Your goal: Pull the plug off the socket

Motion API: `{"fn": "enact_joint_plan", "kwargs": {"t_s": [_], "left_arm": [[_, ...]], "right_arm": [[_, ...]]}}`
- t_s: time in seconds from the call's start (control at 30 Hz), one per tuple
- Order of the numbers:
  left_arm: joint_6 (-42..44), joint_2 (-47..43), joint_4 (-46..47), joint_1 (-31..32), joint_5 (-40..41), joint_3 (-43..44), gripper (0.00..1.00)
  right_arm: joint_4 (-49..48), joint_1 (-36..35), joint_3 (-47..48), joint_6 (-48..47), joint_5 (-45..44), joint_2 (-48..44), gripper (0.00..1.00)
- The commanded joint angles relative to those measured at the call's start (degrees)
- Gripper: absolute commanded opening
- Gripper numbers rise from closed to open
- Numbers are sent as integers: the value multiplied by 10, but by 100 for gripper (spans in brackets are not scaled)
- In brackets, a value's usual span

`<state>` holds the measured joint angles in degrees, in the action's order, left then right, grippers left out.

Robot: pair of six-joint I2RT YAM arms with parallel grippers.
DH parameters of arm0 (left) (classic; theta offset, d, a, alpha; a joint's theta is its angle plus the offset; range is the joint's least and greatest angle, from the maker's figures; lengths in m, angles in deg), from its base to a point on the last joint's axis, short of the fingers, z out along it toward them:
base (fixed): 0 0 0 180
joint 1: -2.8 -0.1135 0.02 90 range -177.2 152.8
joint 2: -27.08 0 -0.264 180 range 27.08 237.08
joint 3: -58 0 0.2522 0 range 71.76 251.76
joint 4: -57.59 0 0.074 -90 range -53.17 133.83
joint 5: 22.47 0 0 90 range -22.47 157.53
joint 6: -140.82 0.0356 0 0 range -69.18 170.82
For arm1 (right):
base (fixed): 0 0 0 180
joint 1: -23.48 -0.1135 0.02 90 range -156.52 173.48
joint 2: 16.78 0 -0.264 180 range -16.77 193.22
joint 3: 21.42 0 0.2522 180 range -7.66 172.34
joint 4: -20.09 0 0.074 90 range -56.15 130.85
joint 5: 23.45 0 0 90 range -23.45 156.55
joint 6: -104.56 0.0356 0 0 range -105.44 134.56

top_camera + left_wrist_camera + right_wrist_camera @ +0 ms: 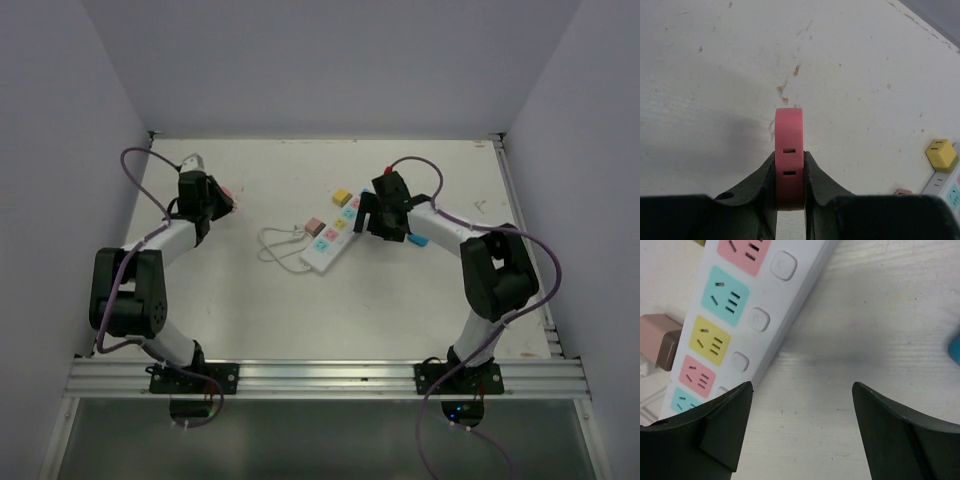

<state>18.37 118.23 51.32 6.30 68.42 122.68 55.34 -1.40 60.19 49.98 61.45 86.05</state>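
One power strip (335,243), seemingly four small plugs (342,198), two robot arms (170,240)

Left end effector (789,161) tight on a pink plug (789,129); right end effector (802,390) wide open, both arms forward.

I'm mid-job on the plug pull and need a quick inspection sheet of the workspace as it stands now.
Surface: white table, scuffed, with brown specks.
Job's things: power strip lies diagonally mid-table, and the outlet faces in the right wrist view are empty. The pink plug is off the strip.
Clutter: yellow cube and brownish cube beside the strip; blue piece to its right.
Grippers: left gripper is shut on the pink plug. The right gripper is open and empty, over bare table beside the strip.
Cables: the strip's white cord is looped on the table, and purple cables run along both arms.
Surroundings: plain walls; metal rail at the near edge.
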Motion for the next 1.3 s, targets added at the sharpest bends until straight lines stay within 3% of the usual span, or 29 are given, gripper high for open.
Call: {"fn": "enact_joint_plan", "kwargs": {"t_s": [0.0, 0.23, 0.4, 0.47, 0.53, 0.57, 0.6, 0.67, 0.8, 0.9, 1.07, 1.13, 1.27], "left_arm": [[-67, 28, 93, -35, -88, -10, 0], [-100, 85, 165, -77, -149, -21, 1], [-121, 112, 192, -90, -161, -32, 11], [-126, 119, 197, -92, -164, -36, 20], [-133, 123, 199, -95, -169, -42, 37], [-134, 124, 201, -96, -169, -43, 45], [-138, 125, 199, -98, -170, -45, 61], [-138, 125, 193, -101, -166, -49, 79], [-142, 119, 181, -106, -160, -57, 92], [-146, 101, 163, -110, -147, -64, 99], [-136, 37, 68, -111, -89, -70, 100], [-133, 18, -8, -110, -47, -56, 100], [-112, -61, -72, -111, -22, -46, 99]], "right_arm": [[-14, -4, -25, -32, 10, -60, 85], [-20, -3, -68, -35, 18, -97, 85], [-24, -5, -84, -32, 31, -106, 85], [-23, -7, -86, -31, 31, -106, 85], [-23, -9, -89, -29, 31, -109, 85], [-24, -10, -90, -26, 31, -110, 85], [-26, -11, -91, -25, 31, -111, 85], [-25, -15, -91, -23, 31, -112, 85], [-19, -20, -92, -18, 27, -119, 85], [-7, -31, -88, -10, 2, -123, 86], [34, -68, -69, 29, -53, -117, 87], [47, -92, -62, 50, -79, -114, 90], [83, -138, -29, 82, -153, -102, 99]]}}
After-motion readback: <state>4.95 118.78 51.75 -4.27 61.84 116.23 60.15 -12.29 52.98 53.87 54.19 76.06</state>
